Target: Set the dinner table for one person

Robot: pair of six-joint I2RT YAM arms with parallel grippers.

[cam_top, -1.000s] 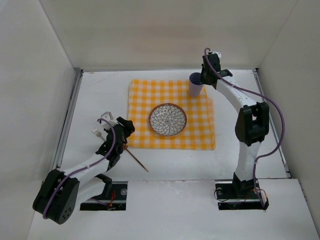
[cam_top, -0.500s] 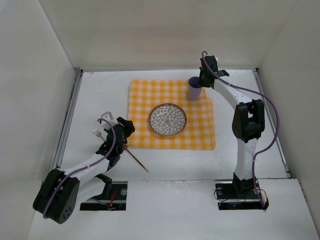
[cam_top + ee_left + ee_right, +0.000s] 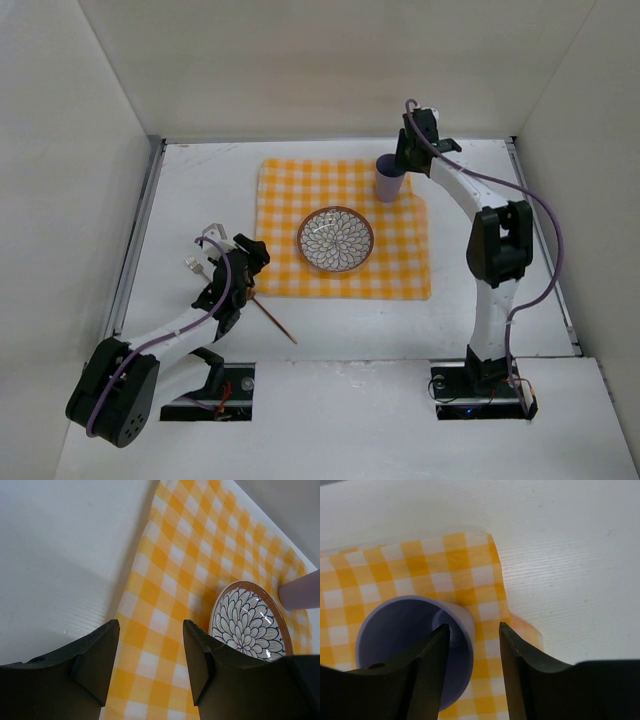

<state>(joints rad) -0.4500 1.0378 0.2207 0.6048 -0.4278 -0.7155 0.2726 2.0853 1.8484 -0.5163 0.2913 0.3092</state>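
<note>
Tableware is seen laid out on the dinner table, the broad white tabletop that fills the floor of the enclosure under both arms. A yellow-and-white checked cloth is spread on its middle, and a patterned plate with a brown rim is set near the centre of that cloth. A lilac cup is stood upright on the cloth's far right corner. The right gripper is held over the cup; in the wrist view its jaws are parted and placed astride the cup's near wall, one finger above the hollow and one outside, with no pressing contact to be made out. The left gripper is held low by the cloth's left edge, its jaws released and nothing between them. A pale fork is laid on the bare table left of that gripper, and a thin brown stick is laid just beside the cloth's near left corner.
</note>
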